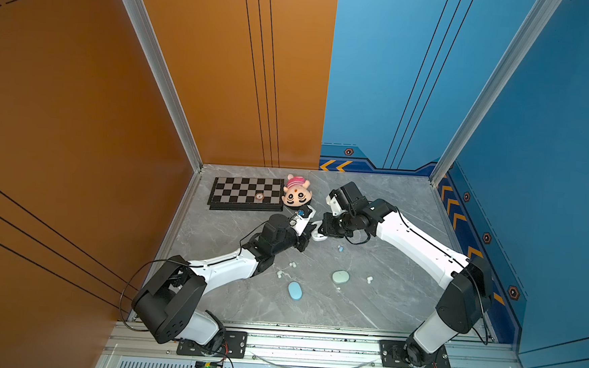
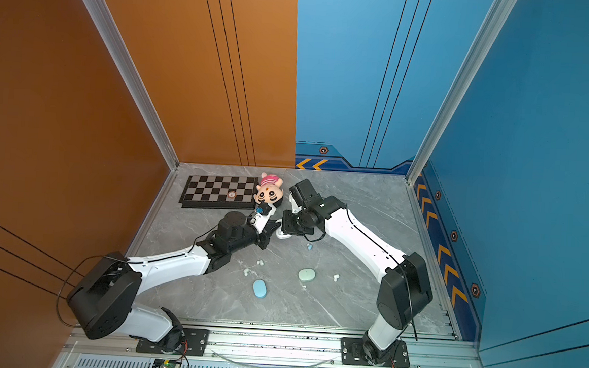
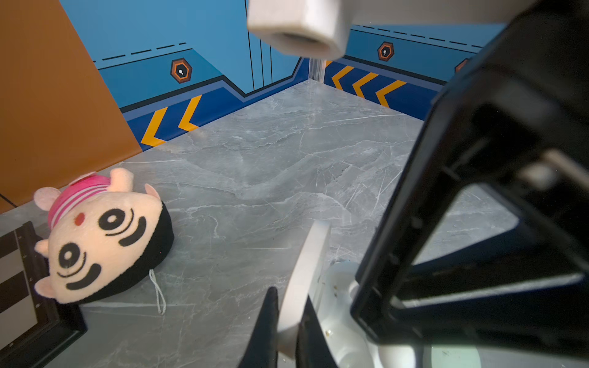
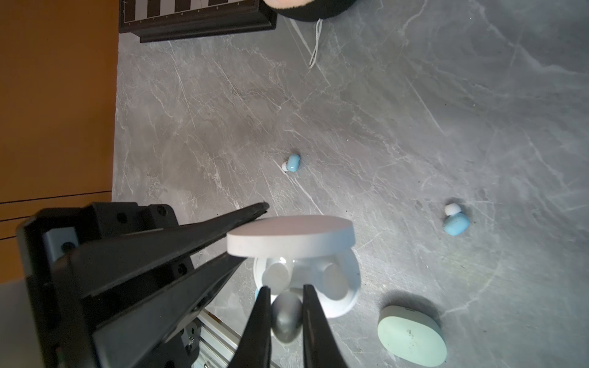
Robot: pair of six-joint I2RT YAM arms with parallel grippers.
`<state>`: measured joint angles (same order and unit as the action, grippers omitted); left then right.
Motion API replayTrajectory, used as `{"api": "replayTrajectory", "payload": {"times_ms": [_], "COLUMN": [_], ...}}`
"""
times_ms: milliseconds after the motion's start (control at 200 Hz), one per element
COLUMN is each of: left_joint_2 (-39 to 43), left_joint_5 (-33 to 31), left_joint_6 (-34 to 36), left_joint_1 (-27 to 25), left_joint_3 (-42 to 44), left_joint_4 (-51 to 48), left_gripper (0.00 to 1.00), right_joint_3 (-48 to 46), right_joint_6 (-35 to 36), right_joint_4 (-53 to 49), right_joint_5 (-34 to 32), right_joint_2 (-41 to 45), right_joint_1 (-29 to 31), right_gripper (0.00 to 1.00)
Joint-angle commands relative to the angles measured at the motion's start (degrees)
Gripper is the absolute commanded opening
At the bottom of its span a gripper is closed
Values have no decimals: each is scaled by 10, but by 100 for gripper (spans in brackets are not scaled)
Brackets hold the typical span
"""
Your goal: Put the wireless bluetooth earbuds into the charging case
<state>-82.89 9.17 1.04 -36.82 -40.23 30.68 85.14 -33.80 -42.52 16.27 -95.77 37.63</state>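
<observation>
The white charging case [image 4: 342,306] is held open above the grey table, near the middle in both top views [image 1: 318,236]. My left gripper [image 3: 288,299] is shut on its raised lid [image 4: 290,235] and holds it up. Just above the case's wells, my right gripper [image 4: 287,291] is shut on a white earbud [image 4: 287,315]. A pale oval [image 4: 275,274] fills one well; I cannot tell whether it is a bud. Two light blue earbuds [image 4: 293,162] [image 4: 456,223] lie loose on the table. More white buds [image 1: 292,263] [image 1: 279,273] [image 1: 369,279] lie nearer the front.
A shut mint case [image 1: 340,276] and a shut blue case [image 1: 295,291] lie in front of the grippers. At the back left sit a chessboard [image 1: 247,193] and a plush head [image 1: 296,192] with a loose cord. Walls enclose the table on three sides.
</observation>
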Motion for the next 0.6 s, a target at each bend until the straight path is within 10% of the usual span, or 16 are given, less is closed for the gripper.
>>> {"api": "replayTrajectory", "payload": {"times_ms": [0,596], "left_joint_2": [15,23], "left_joint_5": [10,10], "left_joint_6": [0,2], "left_joint_1": [-6,-8], "left_joint_3": [-13,-13], "left_joint_4": [11,11], "left_gripper": [0,0], "right_joint_3": [22,30], "right_joint_6": [15,24], "right_joint_4": [-16,-16], "right_joint_5": [-18,-33], "right_joint_2": [-12,-28], "right_joint_1": [5,10], "right_gripper": [15,17]}}
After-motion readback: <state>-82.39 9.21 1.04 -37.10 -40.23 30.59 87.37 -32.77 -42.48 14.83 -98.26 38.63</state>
